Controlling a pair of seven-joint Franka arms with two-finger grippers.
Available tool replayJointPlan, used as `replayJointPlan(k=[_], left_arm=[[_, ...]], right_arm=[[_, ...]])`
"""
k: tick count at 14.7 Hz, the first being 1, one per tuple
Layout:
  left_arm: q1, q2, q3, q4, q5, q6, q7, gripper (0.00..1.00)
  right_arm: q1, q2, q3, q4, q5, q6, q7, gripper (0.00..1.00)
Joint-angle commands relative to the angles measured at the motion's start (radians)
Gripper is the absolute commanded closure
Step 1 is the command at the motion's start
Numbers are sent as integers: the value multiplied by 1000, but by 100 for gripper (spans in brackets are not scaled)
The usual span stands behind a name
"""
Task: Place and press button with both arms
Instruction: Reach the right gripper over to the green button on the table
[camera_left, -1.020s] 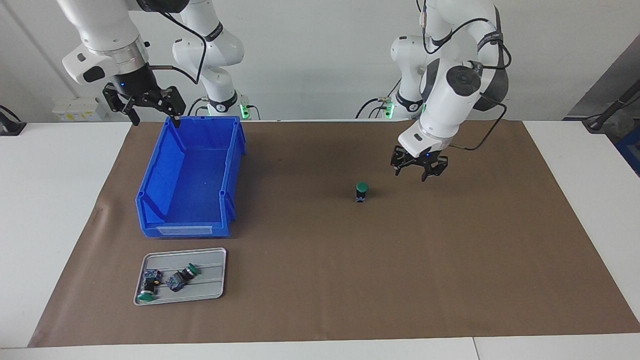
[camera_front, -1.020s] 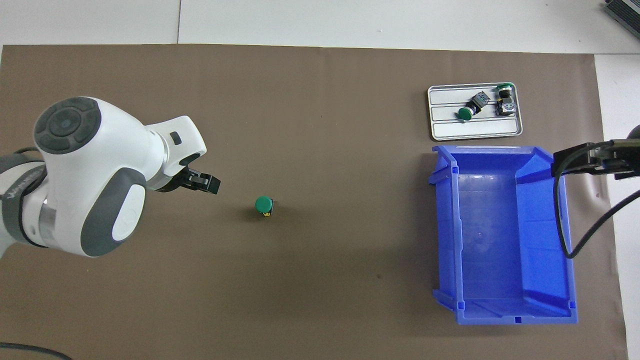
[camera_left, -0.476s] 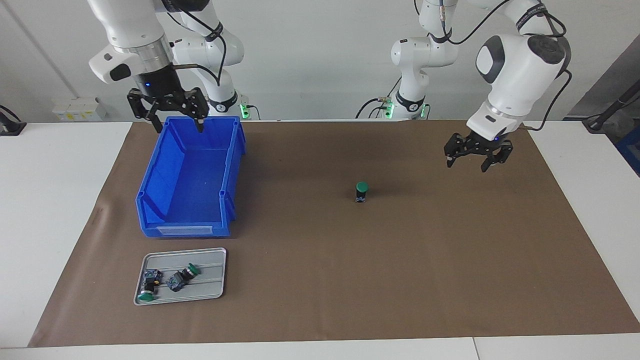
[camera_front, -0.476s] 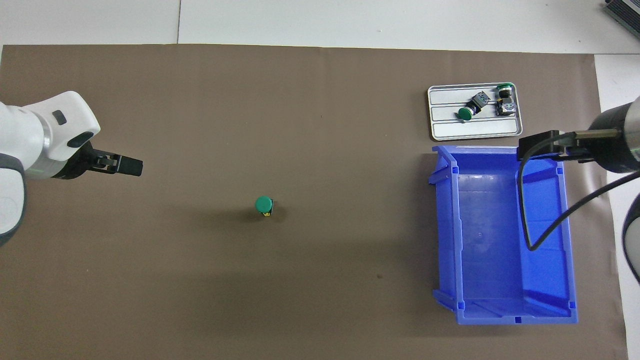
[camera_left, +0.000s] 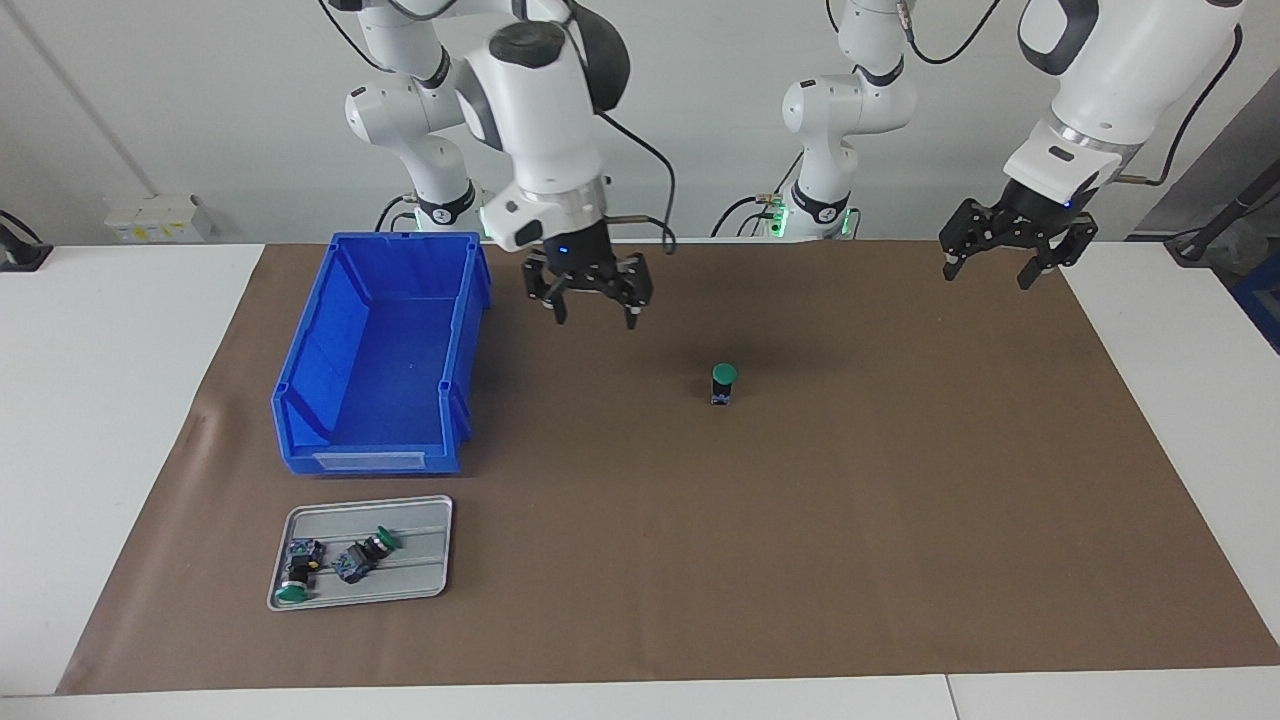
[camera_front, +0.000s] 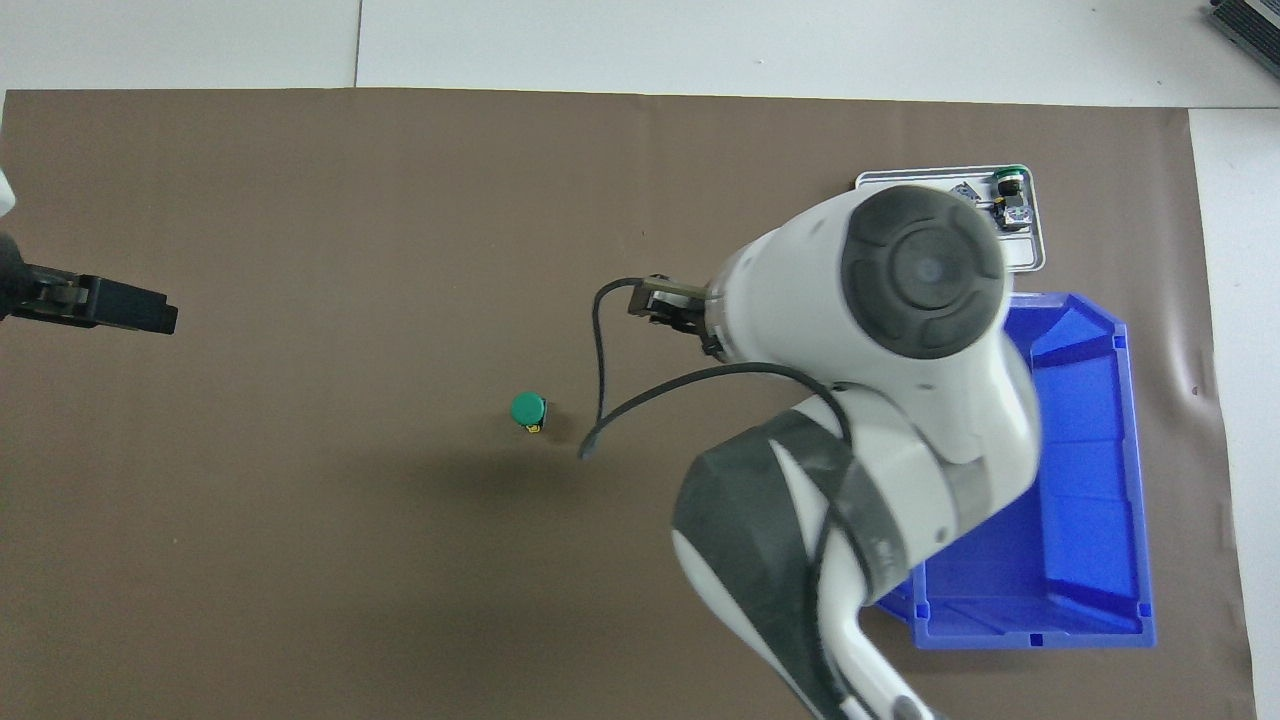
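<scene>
Button (camera_left: 723, 383) stands upright on the brown mat (camera_left: 900, 520), green cap up, long axis vertical, near the middle of the table. Nothing touches it.

Right gripper (camera_left: 594, 292) hangs over the mat between the blue bin (camera_left: 380, 350) and the button, fingers spread wide, nothing in them. Seen from across the table, the button lies at about 4 o'clock from this gripper, and lower (the gripper is up in the air, not at cap height).

Left gripper (camera_left: 1008, 249) is over the mat's edge at the left arm's end of the table, also spread wide and empty. From it the button sits at about 8 o'clock, well apart.

My read: the right gripper is the nearer one, so I'd expect the pick-up to fall to it, coming down around the button along the vertical axis.

Two spare buttons lie tipped over on the grey tray (camera_left: 420, 585), by the bin.
</scene>
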Motion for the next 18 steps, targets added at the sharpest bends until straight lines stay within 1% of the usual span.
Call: replayJointPlan(k=[1,2,4,5,6,7,10,13,16,18], left_arm=[[9,56,-10,128,18,-120,2,0],[10,38,-10,114,15,-125,-10,0],[10,-12,-10,31,15,-119,-18,0],[10,-14,-10,26,15,-108,-17,0],[10,-11,-7,31,15,-105,-14,0],[10,-10,-6,31,15,-99,-12,0],[15,-16,-3,17,15,-85,-7,0],[29,-16,0,17,15,-76,0,0],[27,-11,3,26,15,-51,9,0],[27,-13,2,32,15,-59,6,0]], right_arm=[[81,156,-8,97,-38,40,138,0],[120,195,-8,125,-56,53,170,0],[174,276,-9,156,-108,73,224,0],[194,324,-9,179,-136,89,250,0],[210,353,-8,184,-162,121,264,0],[213,364,-6,184,-174,147,264,0],[220,378,-6,178,-206,161,263,0],[230,382,-6,136,-211,205,261,0],[237,378,-6,110,-211,195,256,0],[236,370,-6,67,-213,210,250,0]])
